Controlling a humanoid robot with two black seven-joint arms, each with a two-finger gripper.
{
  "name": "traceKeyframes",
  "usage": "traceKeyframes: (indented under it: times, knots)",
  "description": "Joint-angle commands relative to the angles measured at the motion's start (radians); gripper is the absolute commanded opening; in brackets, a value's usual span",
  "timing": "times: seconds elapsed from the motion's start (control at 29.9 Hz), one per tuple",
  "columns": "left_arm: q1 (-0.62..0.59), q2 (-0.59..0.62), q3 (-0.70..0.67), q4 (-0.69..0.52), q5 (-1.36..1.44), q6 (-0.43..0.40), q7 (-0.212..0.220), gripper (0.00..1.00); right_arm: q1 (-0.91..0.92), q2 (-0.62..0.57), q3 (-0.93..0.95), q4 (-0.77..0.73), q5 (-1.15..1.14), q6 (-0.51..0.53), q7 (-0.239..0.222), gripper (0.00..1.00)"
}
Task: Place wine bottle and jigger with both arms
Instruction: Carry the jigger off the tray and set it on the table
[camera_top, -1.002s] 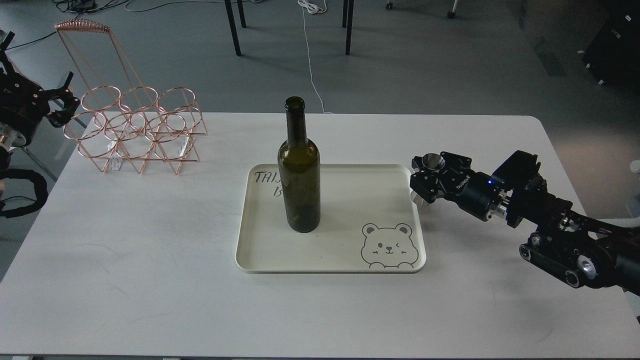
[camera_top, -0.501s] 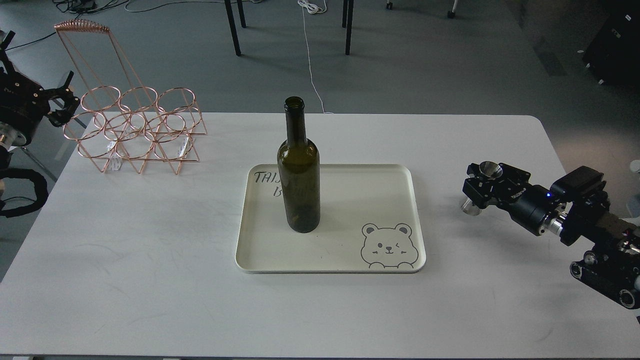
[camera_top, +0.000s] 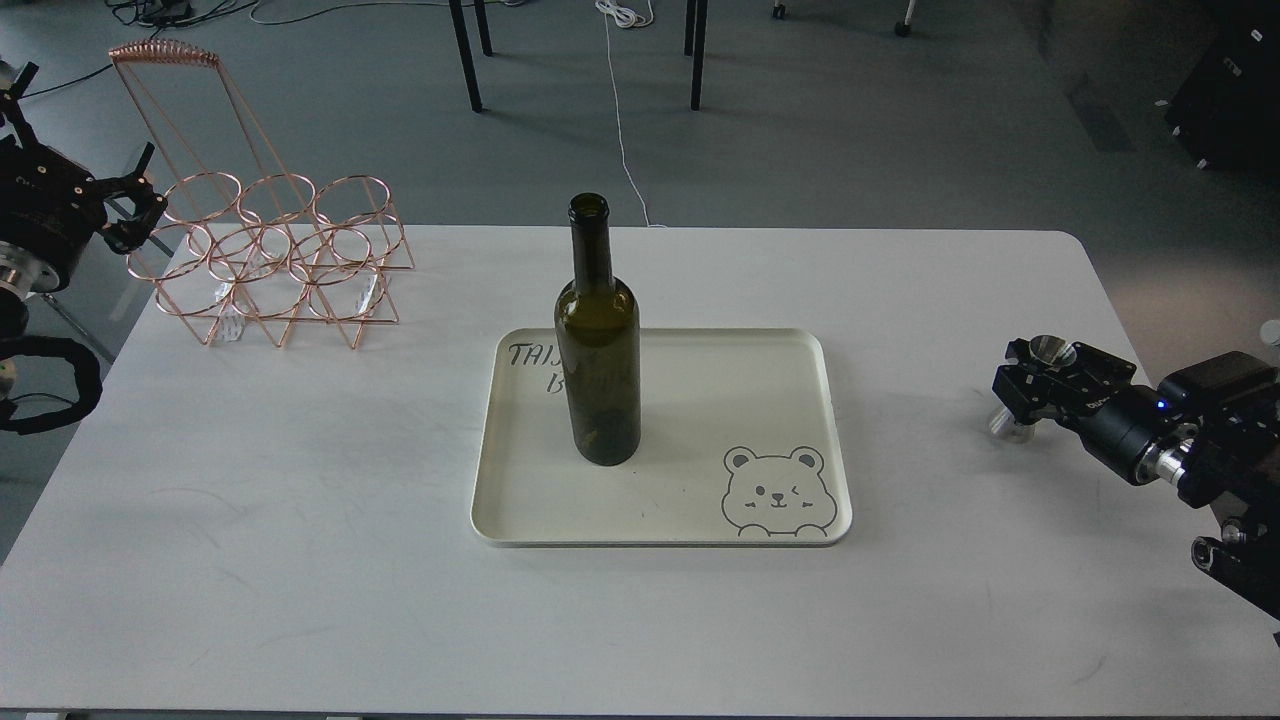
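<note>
The dark olive-green wine bottle stands upright on the left half of a cream tray in the middle of the white table. My right gripper is at the table's right side, well right of the tray, and is shut on the silver jigger; the jigger's top cup shows above the fingers and its lower cup below them, close to the tabletop. My left gripper is at the far left edge, off the table, beside the copper rack; its fingers look spread and empty.
A copper wire bottle rack stands at the table's back left. The tray bears a bear drawing at its front right corner. Chair legs and cables are on the floor behind the table.
My right arm has pulled back to the right with the jigger, from beside the tray's right rim to near the table's right edge. The bottle and left arm have stayed put.
</note>
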Motion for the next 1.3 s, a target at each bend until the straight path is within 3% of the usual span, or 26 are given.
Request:
traceKeyframes:
  times: [0.0, 0.2, 0.37, 0.53, 0.9, 1.07, 1.27]
  knots:
    - [0.0, 0.0, 0.0, 0.0, 0.0, 0.0, -0.001, 0.98, 0.0, 0.0, -0.005, 0.003, 0.007, 0.0, 0.0, 0.37]
    - [-0.001, 0.003, -0.002, 0.0, 0.0, 0.002, -0.001, 0.98, 0.0, 0.0, -0.008, 0.004, 0.007, 0.0, 0.0, 0.48]
    - [-0.003, 0.003, -0.003, 0.0, 0.0, 0.002, -0.001, 0.98, -0.002, -0.001, -0.009, 0.015, 0.007, 0.0, 0.0, 0.51]
    - [-0.004, 0.003, -0.003, 0.0, 0.0, 0.002, -0.001, 0.98, -0.016, -0.023, -0.009, 0.039, 0.007, 0.0, 0.0, 0.64]
    - [-0.008, 0.003, -0.003, -0.002, 0.0, 0.002, 0.001, 0.98, -0.031, -0.204, 0.005, 0.203, 0.023, 0.0, 0.0, 0.79]
    - [-0.008, 0.043, 0.001, -0.003, 0.0, -0.008, 0.002, 0.98, 0.029, -0.245, 0.005, 0.289, 0.176, 0.0, 0.0, 0.84]
    - [-0.008, 0.101, 0.005, -0.035, 0.001, -0.008, 0.009, 0.98, 0.181, -0.221, 0.002, 0.277, 0.368, 0.0, 0.0, 0.88]
